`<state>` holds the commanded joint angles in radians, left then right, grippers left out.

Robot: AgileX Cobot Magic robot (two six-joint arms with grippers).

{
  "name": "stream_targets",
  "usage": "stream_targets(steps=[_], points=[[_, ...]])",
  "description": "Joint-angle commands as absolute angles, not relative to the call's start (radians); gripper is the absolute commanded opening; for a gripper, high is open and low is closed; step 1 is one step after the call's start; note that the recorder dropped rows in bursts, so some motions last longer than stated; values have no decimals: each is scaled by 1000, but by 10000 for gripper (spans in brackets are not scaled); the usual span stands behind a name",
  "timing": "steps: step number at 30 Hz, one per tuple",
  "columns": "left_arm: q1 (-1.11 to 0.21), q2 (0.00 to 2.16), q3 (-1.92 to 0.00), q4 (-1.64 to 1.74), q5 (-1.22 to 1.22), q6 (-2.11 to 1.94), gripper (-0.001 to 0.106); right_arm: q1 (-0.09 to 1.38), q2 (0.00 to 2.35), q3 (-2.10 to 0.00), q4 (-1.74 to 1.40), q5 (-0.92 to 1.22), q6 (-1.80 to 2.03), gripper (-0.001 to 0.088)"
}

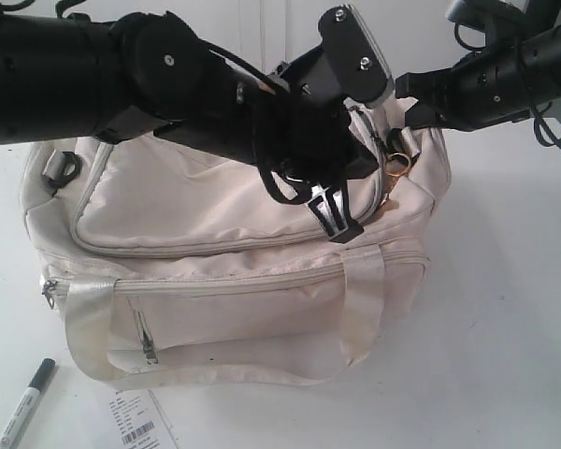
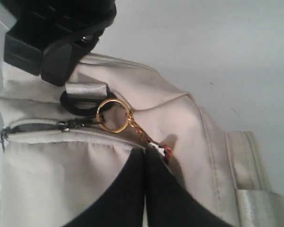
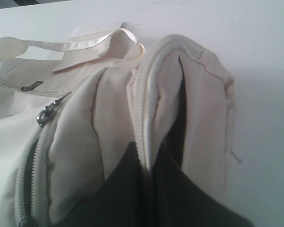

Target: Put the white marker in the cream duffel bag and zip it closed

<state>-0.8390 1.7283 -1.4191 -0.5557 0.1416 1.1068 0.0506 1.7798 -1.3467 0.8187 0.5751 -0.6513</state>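
Observation:
The cream duffel bag (image 1: 234, 234) lies in the middle of the white table. The white marker (image 1: 23, 404) rests on the table off the bag's front left corner, far from both grippers. My left gripper (image 1: 366, 218) reaches across to the bag's right end. Its jaws (image 2: 146, 151) are shut on the small charm (image 2: 164, 148) that hangs by a chain from the gold ring (image 2: 114, 115) on the zipper pull. My right gripper (image 1: 409, 117) is just behind the ring, shut (image 3: 149, 160) on a fold of the bag's zip edge (image 3: 144, 104). A dark gap shows along the zip (image 2: 33, 126).
A flat white barcode label (image 1: 140, 423) lies on the table by the front edge, right of the marker. The bag's shiny strap handles (image 1: 215, 369) hang down its front. Both black arms cross above the bag's top.

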Motion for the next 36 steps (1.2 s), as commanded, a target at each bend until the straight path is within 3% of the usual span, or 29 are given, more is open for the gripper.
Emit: stream_targets(steps=[4, 14, 36], points=[[-839, 1752, -1447, -556, 127, 1197, 285, 51, 1780, -1347, 819, 575, -651, 0], [-839, 1804, -1461, -556, 92, 1343, 559, 51, 1780, -1347, 819, 575, -651, 0], [-882, 1908, -1513, -531, -85, 1431, 566, 51, 1780, -1347, 819, 575, -651, 0]])
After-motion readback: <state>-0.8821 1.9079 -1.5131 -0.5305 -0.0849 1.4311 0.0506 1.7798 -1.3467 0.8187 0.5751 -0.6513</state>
